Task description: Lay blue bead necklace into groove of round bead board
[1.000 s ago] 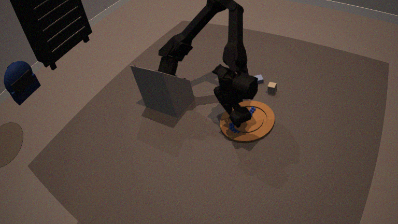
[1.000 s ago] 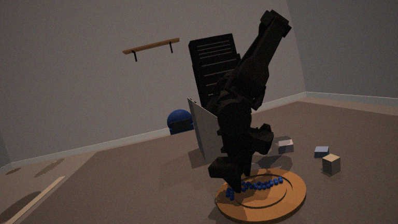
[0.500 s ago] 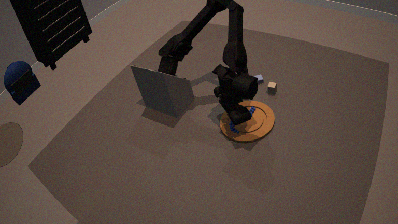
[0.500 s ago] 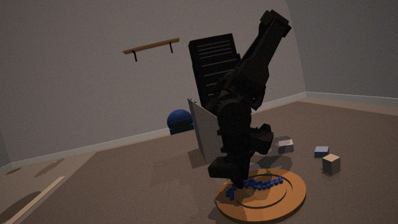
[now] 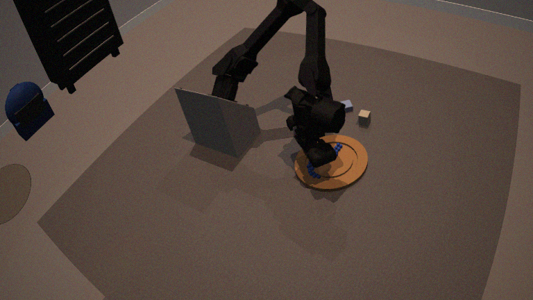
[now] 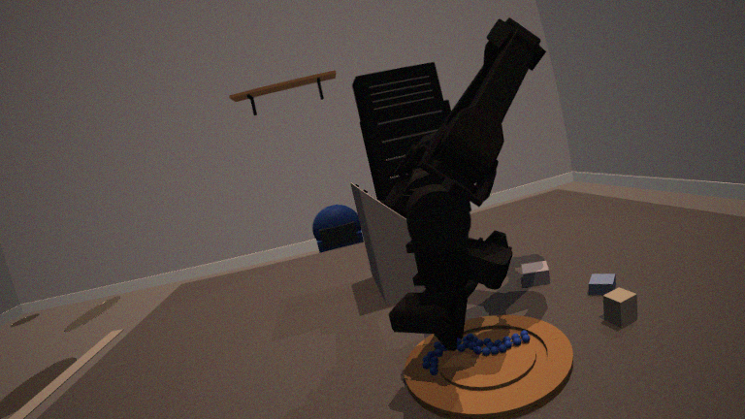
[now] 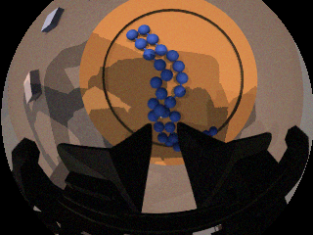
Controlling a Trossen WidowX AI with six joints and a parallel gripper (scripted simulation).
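Note:
The round bead board (image 5: 359, 161) (image 6: 557, 362) (image 7: 246, 73) lies flat, with a ring groove. The blue bead necklace (image 5: 336, 149) (image 6: 486, 349) (image 7: 166, 74) lies bunched in a double strand across its inner disc. One end is near the groove in the wrist view; the other bends sideways over the board's edge area. My gripper (image 7: 164, 127) is low over the board at that other end. Its fingers stand a small gap apart, with several beads between and just below the tips. No firm grip shows. Some beads are hidden under the right finger in the wrist view.
A tan cube (image 5: 364, 116) (image 6: 620, 307) and a bluish block (image 5: 347, 105) (image 6: 601, 283) lie beyond the board. A pale pinkish block (image 6: 534, 273) lies behind it. A grey upright panel (image 5: 212, 121) (image 6: 384, 244) stands by the arm's base.

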